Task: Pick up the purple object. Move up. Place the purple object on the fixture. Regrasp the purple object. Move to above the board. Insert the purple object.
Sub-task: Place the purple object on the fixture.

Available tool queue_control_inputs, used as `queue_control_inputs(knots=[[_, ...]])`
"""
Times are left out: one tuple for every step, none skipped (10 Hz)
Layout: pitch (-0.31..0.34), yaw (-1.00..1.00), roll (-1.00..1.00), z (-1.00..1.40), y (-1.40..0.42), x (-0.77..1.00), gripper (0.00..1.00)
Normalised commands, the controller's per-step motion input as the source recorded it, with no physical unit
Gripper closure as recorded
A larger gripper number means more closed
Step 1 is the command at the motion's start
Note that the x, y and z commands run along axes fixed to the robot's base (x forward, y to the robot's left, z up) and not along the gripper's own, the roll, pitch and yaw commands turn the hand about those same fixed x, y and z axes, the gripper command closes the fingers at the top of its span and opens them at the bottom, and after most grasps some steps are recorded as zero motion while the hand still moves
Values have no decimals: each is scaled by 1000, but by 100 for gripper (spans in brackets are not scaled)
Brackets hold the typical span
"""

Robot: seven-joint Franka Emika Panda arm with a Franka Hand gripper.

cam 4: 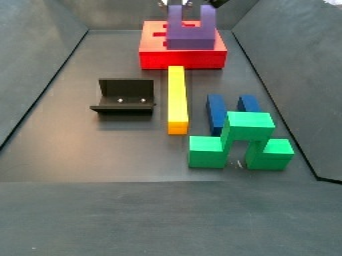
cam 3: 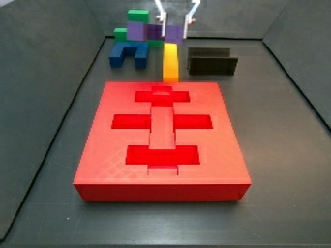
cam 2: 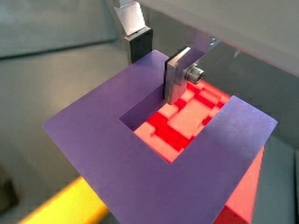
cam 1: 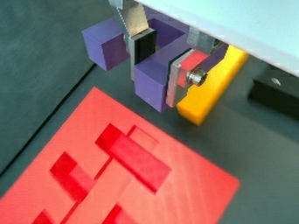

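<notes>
My gripper (cam 3: 176, 19) is shut on the purple object (cam 3: 172, 32), a U-shaped block, and holds it in the air above the floor. The fingers clamp one side of the U, as a wrist view shows at the gripper (cam 1: 162, 59) and the purple object (cam 1: 149, 87). The red board (cam 3: 162, 136) with its cross-shaped recesses lies below and in front. It shows through the U's gap in a wrist view (cam 2: 176, 122). The black fixture (cam 3: 211, 63) stands on the floor beside the board's far end, apart from the gripper. In a side view the purple object (cam 4: 191, 35) hangs over the yellow bar.
A yellow bar (cam 3: 171, 61) lies on the floor beside the fixture (cam 4: 124, 98). A darker blue U-shaped block (cam 4: 227, 108) and green blocks (cam 4: 241, 140) sit past the bar. Dark walls enclose the floor.
</notes>
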Motion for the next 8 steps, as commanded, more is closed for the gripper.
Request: queue_control_inputs(knots=[[-186,-280,-1000,131,54,726,100],[-154,-220,-1000,106,57,806,100],[-143,-160,-951,106,71,829,100],[0,-86,-697,89,11,963,100],[0,-46,-540,80,0,1000,100],[0,0,-389,94,114,1000,100],[34,0,-214,71,160,1000,100],[40,0,-80,37,194,1000,100]])
